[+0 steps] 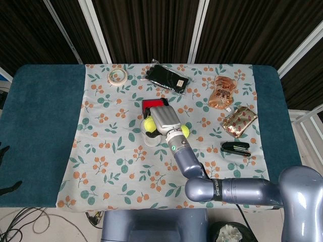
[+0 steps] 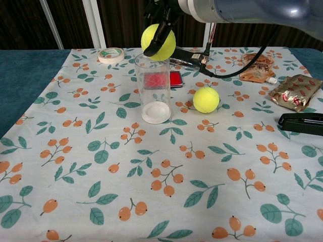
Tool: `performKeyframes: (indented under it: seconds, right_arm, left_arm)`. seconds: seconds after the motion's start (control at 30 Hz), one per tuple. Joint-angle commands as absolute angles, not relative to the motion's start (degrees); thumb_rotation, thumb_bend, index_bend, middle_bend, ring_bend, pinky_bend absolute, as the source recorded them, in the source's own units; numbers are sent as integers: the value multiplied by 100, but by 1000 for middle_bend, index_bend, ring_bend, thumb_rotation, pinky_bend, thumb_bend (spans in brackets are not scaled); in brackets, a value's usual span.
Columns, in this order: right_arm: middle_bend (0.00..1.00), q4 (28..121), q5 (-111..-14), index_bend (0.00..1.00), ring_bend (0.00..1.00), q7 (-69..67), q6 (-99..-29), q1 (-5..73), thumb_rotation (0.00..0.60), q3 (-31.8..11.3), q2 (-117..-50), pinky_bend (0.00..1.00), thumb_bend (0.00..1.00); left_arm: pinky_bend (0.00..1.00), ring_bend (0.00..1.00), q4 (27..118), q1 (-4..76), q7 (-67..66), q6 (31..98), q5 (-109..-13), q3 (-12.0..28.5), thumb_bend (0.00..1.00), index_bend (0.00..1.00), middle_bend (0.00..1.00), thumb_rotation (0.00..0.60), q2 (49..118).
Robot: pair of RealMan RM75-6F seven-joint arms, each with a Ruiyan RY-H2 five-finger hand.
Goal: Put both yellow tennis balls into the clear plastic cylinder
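My right hand (image 1: 162, 120) (image 2: 160, 15) grips a yellow tennis ball (image 2: 159, 43) (image 1: 148, 124) directly above the open top of the clear plastic cylinder (image 2: 153, 88) (image 1: 151, 137). The cylinder stands upright on the floral cloth with nothing but its white base inside. A second yellow tennis ball (image 2: 206, 99) (image 1: 185, 131) lies on the cloth to the right of the cylinder. In the head view the hand hides most of the cylinder. My left hand's fingertips appear at the left edge of the head view.
A red flat box (image 2: 164, 80) lies behind the cylinder, a black pouch (image 1: 167, 77) and a tape roll (image 1: 117, 76) farther back. Snack packets (image 1: 221, 93) (image 1: 239, 121) and a black stapler (image 2: 301, 123) occupy the right side. Blue table edges (image 1: 43, 126) flank the cloth.
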State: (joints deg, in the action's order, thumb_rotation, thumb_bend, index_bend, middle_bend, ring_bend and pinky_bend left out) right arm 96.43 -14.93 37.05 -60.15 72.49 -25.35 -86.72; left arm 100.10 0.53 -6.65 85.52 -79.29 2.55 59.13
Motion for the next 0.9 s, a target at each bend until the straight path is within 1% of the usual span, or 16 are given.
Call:
performKeyframes:
  seconds: [0.03, 0.1, 0.13, 0.23, 0.33, 0.43, 0.5, 0.63, 0.9]
  right_arm:
    - [373, 9604, -1425, 452, 515, 3702, -6011, 7287, 600, -2529, -8709, 0, 653]
    - [328, 9582, -1365, 430, 440, 3696, -6000, 7316, 600, -2525, -8735, 0, 587]
    - [297, 9575, -1344, 402, 389, 3692, -5987, 7326, 600, -2526, -8737, 0, 540]
    - [208, 9553, -1301, 309, 280, 3670, -5974, 7353, 600, -2539, -8737, 0, 416]
    - [141, 9509, -1293, 239, 224, 3635, -5984, 7376, 600, -2557, -8741, 0, 325]
    - [95, 9513, -1310, 193, 196, 3603, -6001, 7374, 600, -2557, -8726, 0, 272]
    - [84, 9533, -1312, 185, 184, 3592, -6007, 7364, 600, -2552, -8689, 0, 253]
    - [82, 9588, -1319, 184, 181, 3589, -6011, 7335, 600, -2531, -8596, 0, 252]
    - [82, 9751, -1469, 184, 181, 3341, -5962, 6962, 600, -2410, -8118, 0, 252]
  left_arm:
    - [28, 0, 10011, 54, -653, 8549, -7931, 254, 37, 128, 0, 600, 5907]
    - [29, 0, 10009, 53, -635, 8554, -7937, 255, 37, 128, 0, 600, 5900]
    - [29, 0, 10007, 51, -624, 8559, -7939, 256, 38, 128, 0, 600, 5896]
    - [29, 0, 10003, 47, -601, 8565, -7931, 261, 38, 128, 0, 600, 5888]
    - [29, 0, 10005, 44, -582, 8571, -7931, 263, 37, 128, 0, 600, 5878]
    - [29, 0, 10006, 39, -570, 8581, -7930, 266, 37, 128, 0, 600, 5870]
    - [29, 0, 10005, 35, -562, 8591, -7925, 271, 37, 128, 0, 600, 5867]
    - [29, 0, 10004, 33, -560, 8596, -7916, 275, 38, 128, 0, 600, 5864]
    - [29, 0, 10016, 25, -605, 8619, -7932, 267, 37, 128, 0, 600, 5873]
